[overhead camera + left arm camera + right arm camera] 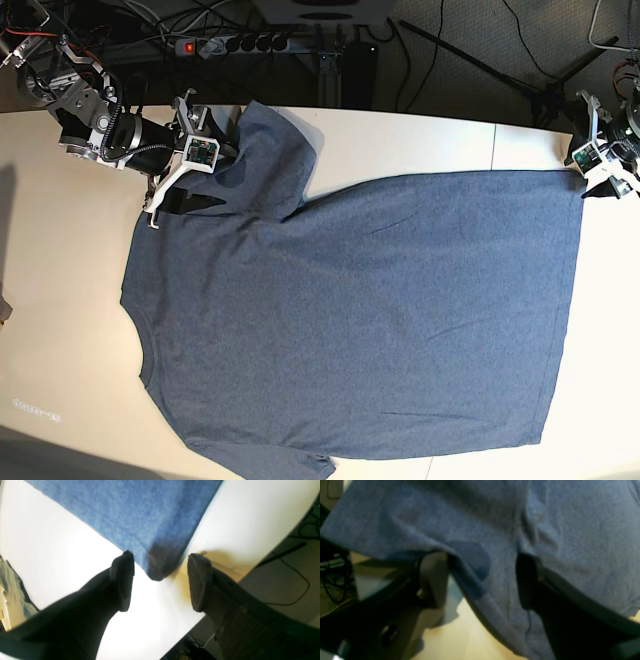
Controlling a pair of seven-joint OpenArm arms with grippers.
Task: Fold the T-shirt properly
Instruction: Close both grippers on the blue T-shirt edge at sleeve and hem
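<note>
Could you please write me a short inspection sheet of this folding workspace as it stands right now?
Surface: pale tabletop, bare strip at the far edge.
Job's things: heathered slate-blue short-sleeved T-shirt lies spread flat, plain side up, neck on the base view's left; far sleeve bunched.
Clutter: nothing seen on the tabletop.
Grippers: left gripper open, straddling a hem corner; right gripper open around shirt fabric near that sleeve.
Cables: black cables and a power strip beyond the table.
Surroundings: carpeted floor.
</note>
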